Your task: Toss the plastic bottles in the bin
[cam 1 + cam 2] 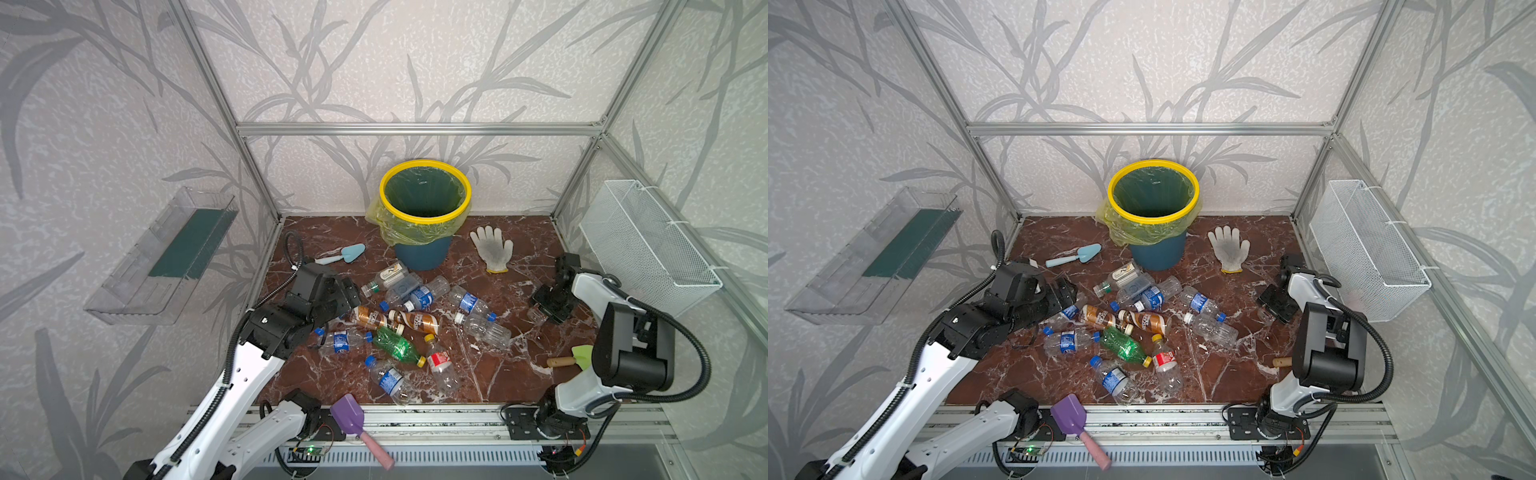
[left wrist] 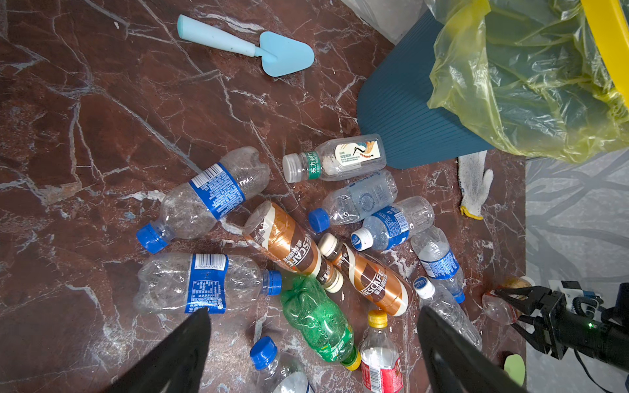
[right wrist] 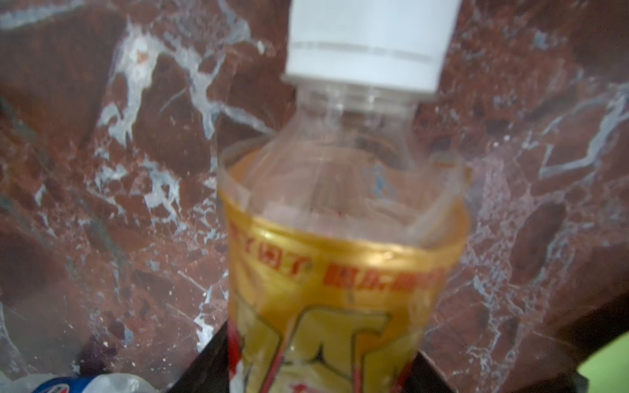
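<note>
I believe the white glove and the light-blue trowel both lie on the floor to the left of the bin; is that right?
Not quite: the white glove lies to the right of the bin, as both top views show. The light-blue trowel does lie on the floor to its left.

**Middle crowded, margins open**

You have bare counter [image 1: 498, 374] to the near right of the bottle heap [image 1: 415, 320], and more along the far edge on either side of the bin [image 1: 422, 255]. The heap fills the middle and reaches just beside the bin's base. A light-blue trowel [image 1: 343, 254] lies far left and a white glove [image 1: 492, 249] far right. The right tool [image 1: 544, 311], closing on a gold-labelled bottle [image 3: 340, 289], blocks the right edge. The left tool [image 2: 313, 310], spread wide, hangs over the heap's left side.
</note>
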